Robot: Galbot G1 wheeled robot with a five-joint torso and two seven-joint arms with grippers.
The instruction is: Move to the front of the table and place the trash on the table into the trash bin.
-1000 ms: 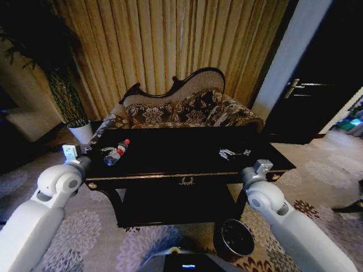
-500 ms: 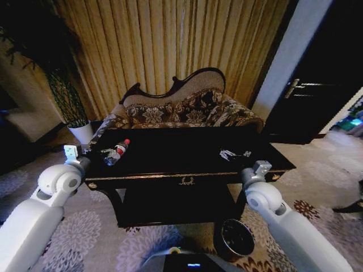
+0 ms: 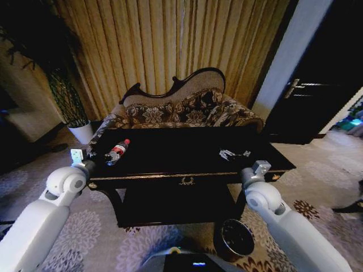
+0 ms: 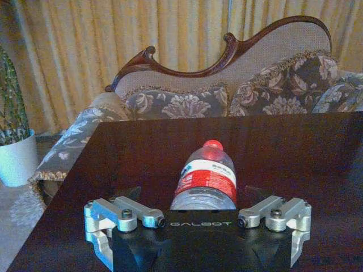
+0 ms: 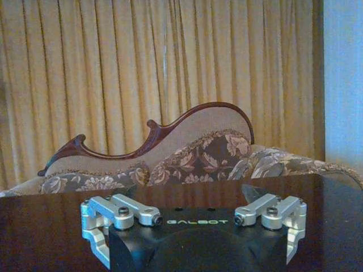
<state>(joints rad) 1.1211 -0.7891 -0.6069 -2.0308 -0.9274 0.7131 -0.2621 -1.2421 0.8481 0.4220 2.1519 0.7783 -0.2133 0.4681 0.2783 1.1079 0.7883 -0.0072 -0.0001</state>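
1. Gold curtains [image 3: 170, 45] and a floral sofa [image 3: 181, 110] behind a glossy black table [image 3: 187, 164]; parked square to the table's front edge, bin [image 3: 237, 238] on the carpet by the right arm.
2. On the table's left end: bottle [image 3: 115, 152], lying on its side, red cap toward the sofa. Toward the right end: only the right gripper's fingers, well apart from the bottle.
3. Lower than a second ago: left gripper [image 4: 193, 195], now over the table's left front corner and lined up with the bottle's base.
4. Fingers spread wide, one on either side of the bottle's base, with no sign of contact; nothing held.
5. Right gripper [image 5: 187, 195]: hovering at the table's right front edge, fingers likewise wide and empty.
6. For the task, by judgement: driving apparently done, first pick set up, nothing binned yet; a short advance and a squeeze round the bottle's body called for next.
7. Likely hazard: round bottle on a slick top, apt to roll or skid away if nudged before the fingers close.
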